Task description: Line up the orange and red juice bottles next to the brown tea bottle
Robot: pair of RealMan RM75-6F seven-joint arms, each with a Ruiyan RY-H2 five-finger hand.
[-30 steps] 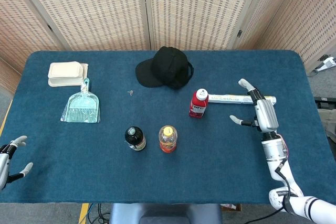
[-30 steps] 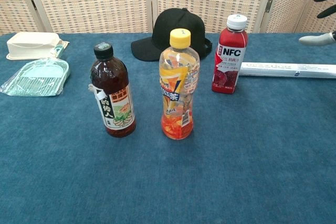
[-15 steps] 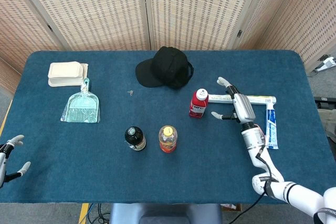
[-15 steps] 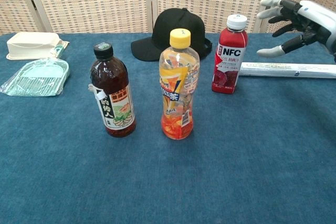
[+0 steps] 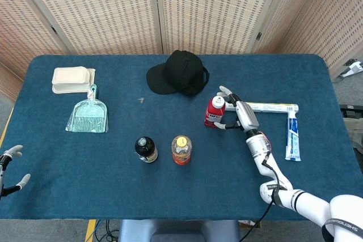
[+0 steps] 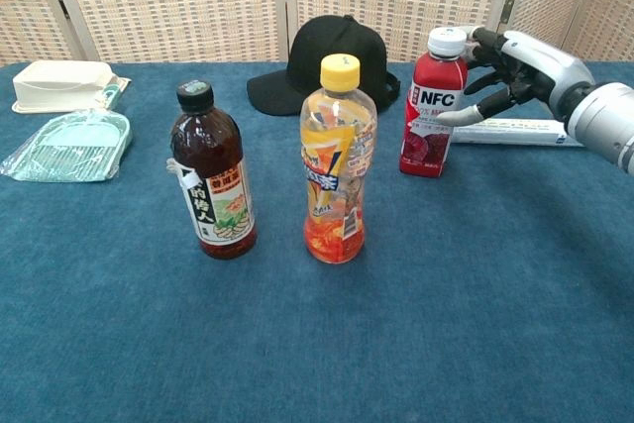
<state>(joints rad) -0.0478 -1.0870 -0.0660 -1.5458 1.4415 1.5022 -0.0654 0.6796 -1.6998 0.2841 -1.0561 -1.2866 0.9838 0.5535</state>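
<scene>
Left hand (image 5: 8, 165) sits at the near left table edge, fingers spread, holding nothing; it has slid a bit further out of the head view than a second ago.

Brown tea bottle (image 6: 211, 171) and orange juice bottle (image 6: 338, 159) stand upright side by side near the front middle of the blue table (image 5: 85, 168), close but not touching. Same spots as before. Tea: dark liquid, black cap, pale label. Orange: yellow cap, clear body with orange liquid, printed wrap.

Red juice bottle (image 6: 431, 106) stands upright farther back and right of the orange one, well apart from the pair. White cap, red body, white "NFC" label. Not moved.

Main change: right hand (image 6: 515, 64) has come in from the right side and is now right against the red bottle. Fingers are spread around its right side, thumb tip at the label; cannot tell whether it actually grips yet.

Right of it: long white box (image 5: 271, 106) and toothpaste tube (image 5: 291, 134). Far back: black cap (image 5: 177, 73), dustpan (image 5: 89, 115), white container (image 5: 71, 79).
</scene>
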